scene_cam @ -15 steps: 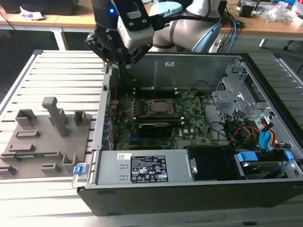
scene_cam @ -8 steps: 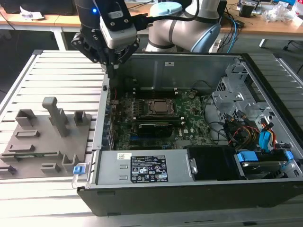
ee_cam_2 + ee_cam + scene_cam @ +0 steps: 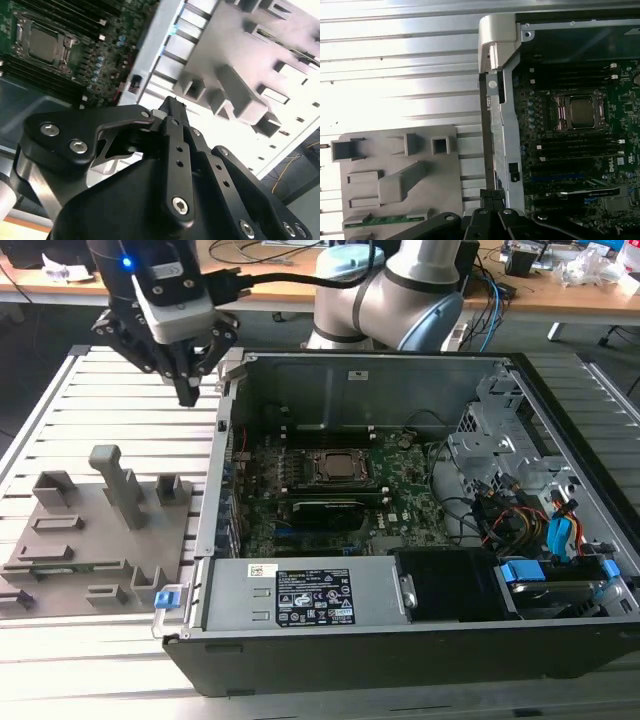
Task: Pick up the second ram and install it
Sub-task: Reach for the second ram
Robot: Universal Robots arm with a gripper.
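Claw (image 3: 188, 390) looks pinched shut with nothing in it, hanging over the slatted table (image 3: 120, 430) just beside the corner of the PC case (image 3: 212, 500). The second ram (image 3: 385, 219) isn't grabbed yet. It's the thin green stick lying flat in a slot of the grey holder tray (image 3: 110, 545), roughly 7 o'clock from the claw in the exterior view and well apart from it. My worries: the stick sits low in its slot, so fingers that don't open wide enough, or come down off-centre, would probably skid on the tray or lift it crooked. That tall post (image 3: 118, 480) stands between claw and stick, so it's easy to clip. Further out, the case wall at about 4 o'clock is a snag risk for a dangling stick. Over on the motherboard (image 3: 580, 165), the memory slots (image 3: 575, 145) sit tight beside the CPU socket (image 3: 577, 111), so a tilted ram would likely jam rather than seat.
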